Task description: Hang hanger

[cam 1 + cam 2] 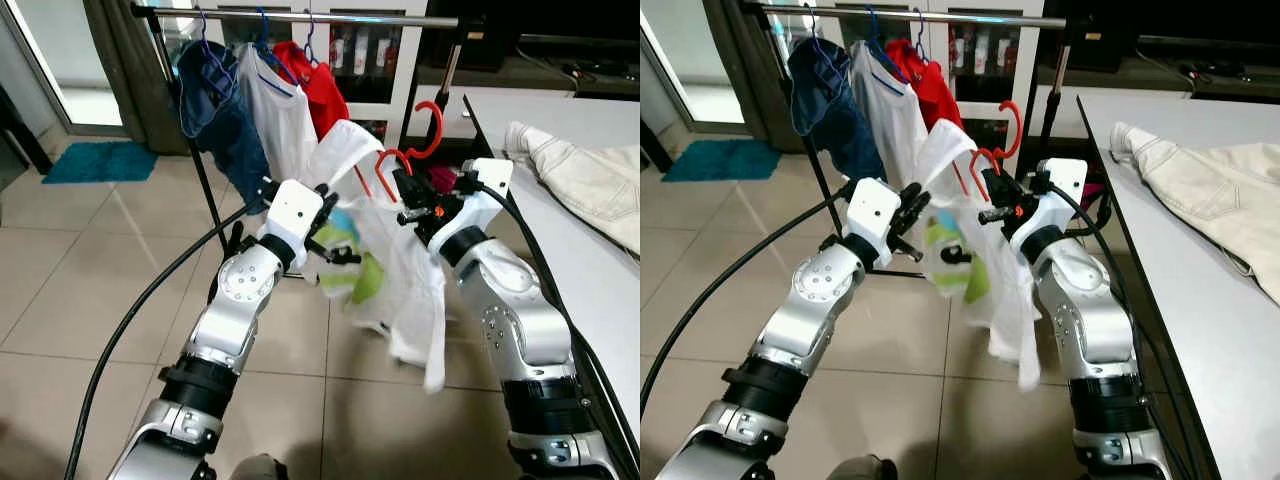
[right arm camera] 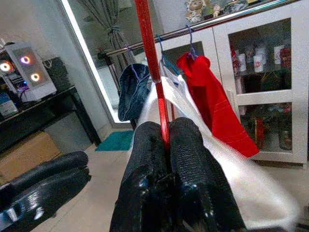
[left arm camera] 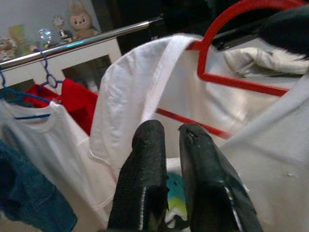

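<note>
A red hanger [image 1: 432, 125] carries a white shirt [image 1: 400, 270] that hangs down between my two arms. My right gripper [image 2: 164, 133] is shut on the hanger's red bar just below the hook and holds it up in front of the clothes rail [image 1: 300, 17]. The hook is below the rail and to its right, not touching it. My left gripper [image 3: 171, 129] is at the shirt's left shoulder, its fingers together with only a narrow gap and nothing visibly between them.
On the rail hang a blue garment [image 1: 215, 110], a white tee [image 1: 280, 110] and a red top [image 1: 320, 85]. A table [image 1: 560, 130] with a cream jacket [image 1: 590, 180] stands close on the right. A glass cabinet is behind the rail. A teal mat [image 1: 100, 160] lies far left.
</note>
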### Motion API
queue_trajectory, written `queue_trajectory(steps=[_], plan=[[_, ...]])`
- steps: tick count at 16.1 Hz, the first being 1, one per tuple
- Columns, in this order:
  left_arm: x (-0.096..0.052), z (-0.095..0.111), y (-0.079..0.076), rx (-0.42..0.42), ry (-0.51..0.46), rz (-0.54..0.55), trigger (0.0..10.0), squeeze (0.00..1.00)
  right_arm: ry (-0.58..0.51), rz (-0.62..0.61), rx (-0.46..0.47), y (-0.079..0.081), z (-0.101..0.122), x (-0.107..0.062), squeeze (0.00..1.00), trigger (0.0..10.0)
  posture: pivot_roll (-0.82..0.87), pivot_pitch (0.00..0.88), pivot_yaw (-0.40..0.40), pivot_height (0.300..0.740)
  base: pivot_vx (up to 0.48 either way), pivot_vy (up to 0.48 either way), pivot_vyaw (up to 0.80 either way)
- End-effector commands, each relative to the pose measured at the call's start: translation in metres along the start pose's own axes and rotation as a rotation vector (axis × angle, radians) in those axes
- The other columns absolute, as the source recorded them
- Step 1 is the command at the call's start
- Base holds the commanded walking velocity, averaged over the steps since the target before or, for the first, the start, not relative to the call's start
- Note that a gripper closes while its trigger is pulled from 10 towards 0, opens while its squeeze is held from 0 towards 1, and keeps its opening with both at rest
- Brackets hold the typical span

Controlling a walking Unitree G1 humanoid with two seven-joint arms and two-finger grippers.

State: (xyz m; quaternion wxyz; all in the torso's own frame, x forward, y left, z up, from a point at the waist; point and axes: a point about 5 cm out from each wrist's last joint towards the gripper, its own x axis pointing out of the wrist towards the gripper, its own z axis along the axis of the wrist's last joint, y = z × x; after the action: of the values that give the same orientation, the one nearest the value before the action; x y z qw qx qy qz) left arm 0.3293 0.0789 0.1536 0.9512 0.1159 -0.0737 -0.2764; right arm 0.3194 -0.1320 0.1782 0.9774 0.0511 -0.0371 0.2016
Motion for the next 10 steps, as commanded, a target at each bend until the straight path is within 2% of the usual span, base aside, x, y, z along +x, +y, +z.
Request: queue_trajectory(steps=[1, 4, 5, 6, 7, 8, 9, 10], plan=[[-0.003, -0.002, -0.003, -0.028, 0.012, -0.035, 10.0, 1.0, -0.003, -0.017, -0.023, -0.003, 0.002, 0.0, 0.0, 10.0, 0.05, 0.0, 0.052, 0.74, 0.0, 0.0, 0.0], [-0.005, -0.007, -0.003, -0.055, 0.037, -0.034, 10.0, 1.0, 0.019, -0.031, -0.024, -0.005, -0.002, -0.001, 0.0, 10.0, 0.05, 0.0, 0.055, 0.74, 0.0, 0.0, 0.0], [-0.006, -0.007, 0.0, -0.06, 0.039, -0.01, 10.0, 1.0, 0.037, -0.041, -0.032, -0.007, -0.005, -0.002, 0.0, 10.0, 0.05, 0.0, 0.056, 0.74, 0.0, 0.0, 0.0], [-0.01, -0.008, 0.006, -0.11, 0.043, 0.039, 10.0, 1.0, 0.077, -0.077, -0.059, -0.012, -0.013, -0.006, 0.0, 10.0, 0.04, 0.0, 0.056, 0.74, 0.0, 0.0, 0.0], [-0.015, -0.009, 0.012, -0.167, 0.048, 0.081, 10.0, 0.0, 0.097, -0.113, -0.078, -0.016, -0.02, -0.012, 0.0, 10.0, 0.05, 0.0, 0.056, 0.74, 0.0, 0.0, 0.0], [-0.025, -0.013, 0.019, -0.182, 0.082, 0.125, 10.0, 0.0, 0.117, -0.151, -0.052, -0.019, -0.026, -0.019, 0.0, 10.0, 0.04, 0.0, 0.052, 0.74, 0.0, 0.0, 0.0], [-0.037, -0.018, 0.024, -0.165, 0.104, 0.144, 10.0, 0.0, 0.132, -0.198, -0.028, -0.023, -0.032, -0.028, 0.0, 10.0, 0.04, 0.0, 0.05, 0.74, 0.0, 0.0, 0.0], [-0.044, -0.021, 0.026, -0.159, 0.113, 0.147, 10.0, 0.0, 0.132, -0.214, -0.015, -0.023, -0.034, -0.033, 0.0, 10.0, 0.04, 0.0, 0.05, 0.74, 0.0, 0.0, 0.0]])
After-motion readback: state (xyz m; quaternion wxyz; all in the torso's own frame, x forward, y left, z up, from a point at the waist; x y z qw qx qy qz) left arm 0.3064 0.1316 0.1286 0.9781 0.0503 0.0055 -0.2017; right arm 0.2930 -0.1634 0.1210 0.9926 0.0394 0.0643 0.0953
